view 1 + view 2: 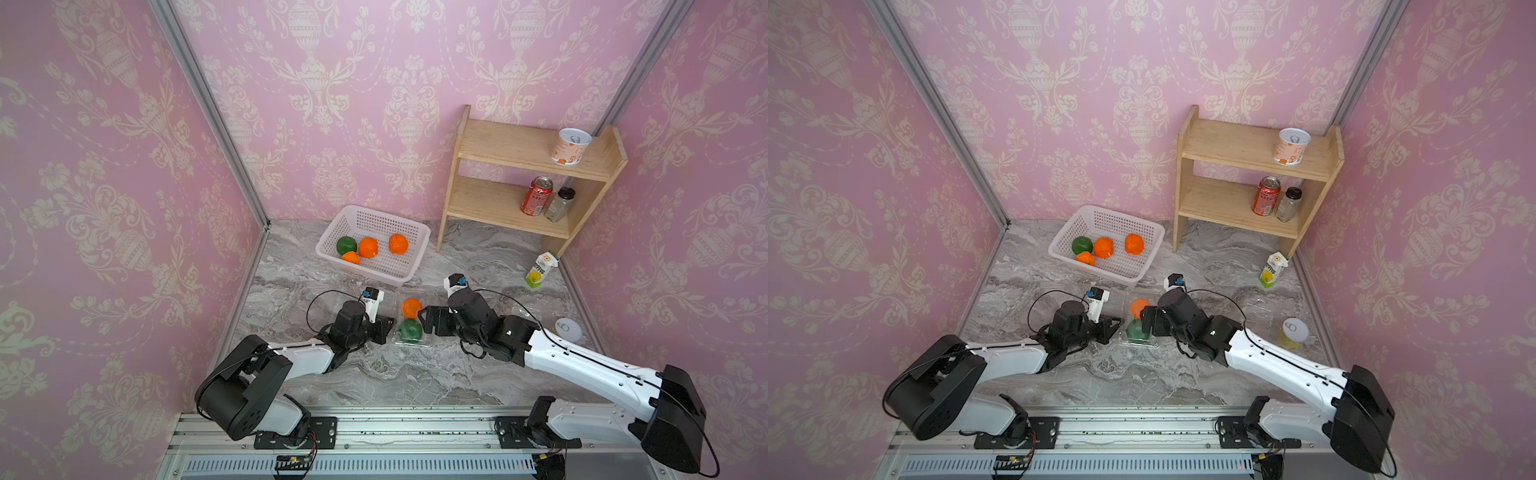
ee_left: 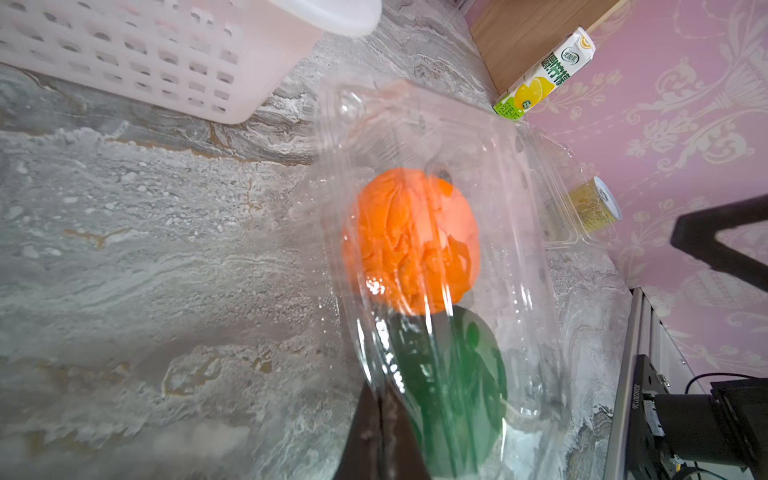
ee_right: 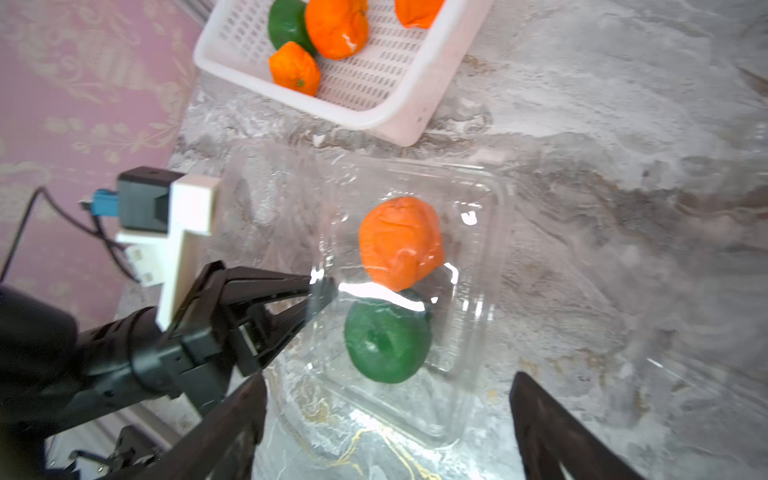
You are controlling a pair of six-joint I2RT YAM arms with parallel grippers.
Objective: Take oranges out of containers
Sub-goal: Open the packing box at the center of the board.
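step: emptying box [image 3: 494, 232] | left hand [image 3: 322, 291] pinching its edge (the lid, probably) | right hand [image 1: 424, 321] spread wide, empty | next: lower over orange [image 3: 399, 241], squeeze gently

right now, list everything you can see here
oranges: six; three orange, one green in white basket; one orange, one green in clear container
clear container: one, colourless, centre front; second, empty, near yellow can
white basket: one, behind it
wooden shelf: one, tan, back right
pale tin: one, top shelf
red can: one, lower shelf
jar: one, dark lid, beside red can
juice carton: one, white-green, by shelf foot
yellow can: one, far right
left gripper: black, shut on clear container's lid
right gripper: black, open, by green orange
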